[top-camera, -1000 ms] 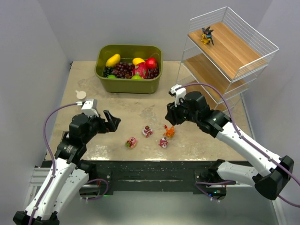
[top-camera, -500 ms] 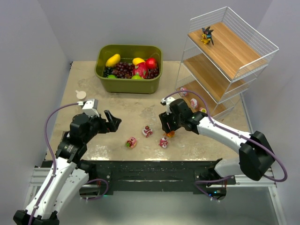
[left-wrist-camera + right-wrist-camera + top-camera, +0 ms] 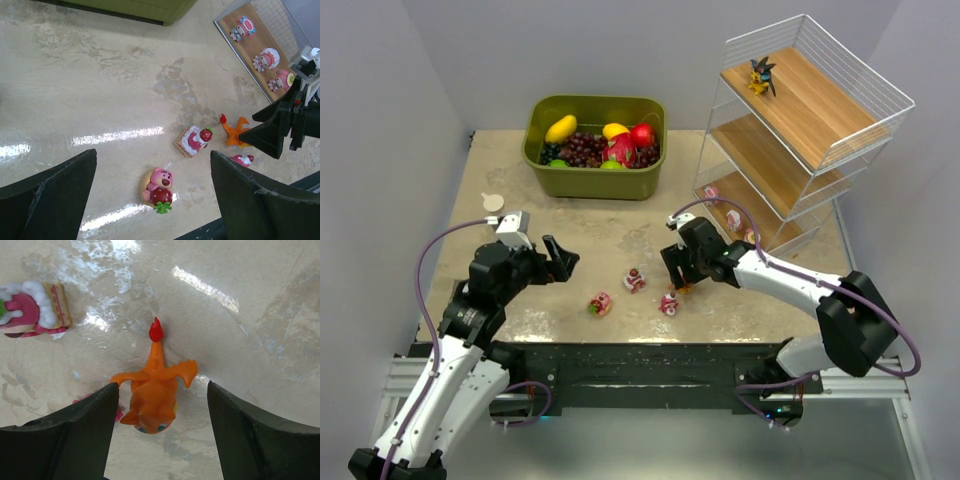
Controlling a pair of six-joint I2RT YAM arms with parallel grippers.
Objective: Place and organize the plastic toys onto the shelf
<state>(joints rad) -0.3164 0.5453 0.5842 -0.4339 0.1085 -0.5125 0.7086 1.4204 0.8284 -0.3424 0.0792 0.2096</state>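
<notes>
The orange creature [image 3: 152,400] lies on the table between the fingers of my right gripper [image 3: 162,390], which is open around it; a gap shows on its right side. From above, my right gripper [image 3: 675,278] covers most of the orange creature [image 3: 683,288]. A pink bear toy [image 3: 159,186], a cake-slice toy [image 3: 192,140] and a small pink toy [image 3: 669,304] lie nearby. My left gripper [image 3: 152,155] hangs open above the bear, holding nothing. The shelf [image 3: 800,100] carries a dark spiky creature [image 3: 761,76] on its top tier and three pink-white figurines [image 3: 266,59] on its bottom tier.
An olive-green bin [image 3: 595,178] of fruit stands at the back of the table. A small white disc [image 3: 493,202] lies near the left edge. The shelf stands at the back right, close behind my right arm.
My right arm has come down and left from beside the shelf to the orange creature, and its jaws have widened. The left arm has not moved.
</notes>
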